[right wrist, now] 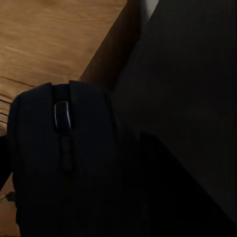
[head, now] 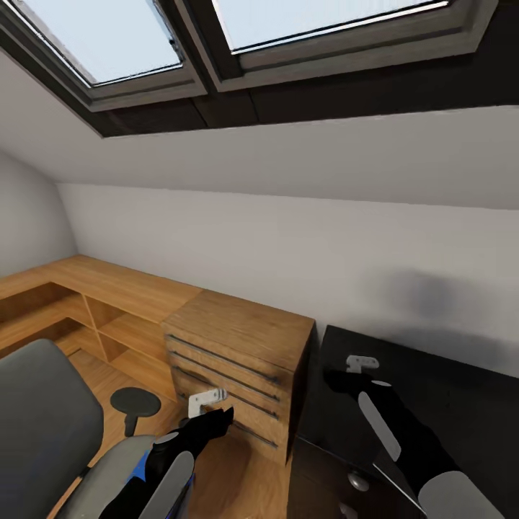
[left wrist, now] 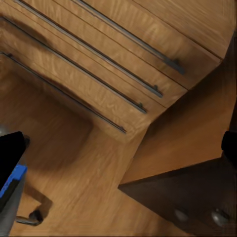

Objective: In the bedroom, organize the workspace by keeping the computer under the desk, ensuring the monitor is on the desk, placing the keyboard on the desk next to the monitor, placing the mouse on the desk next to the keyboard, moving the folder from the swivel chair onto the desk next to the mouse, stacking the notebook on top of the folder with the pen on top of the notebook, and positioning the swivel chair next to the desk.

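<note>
Black desk point(head: 461, 404) lies under the right gripper point(head: 344, 378) clasping the mouse point(right wrist: 64, 158); left jaws unclear.

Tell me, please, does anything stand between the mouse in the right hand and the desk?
Nothing visible does. The mouse is at the right hand, above the bare black desk near its left end.

Head view high, facing the wall; both wrist views close, sharing the oak cabinet point(head: 238, 360) beside the desk point(head: 432, 389).
</note>
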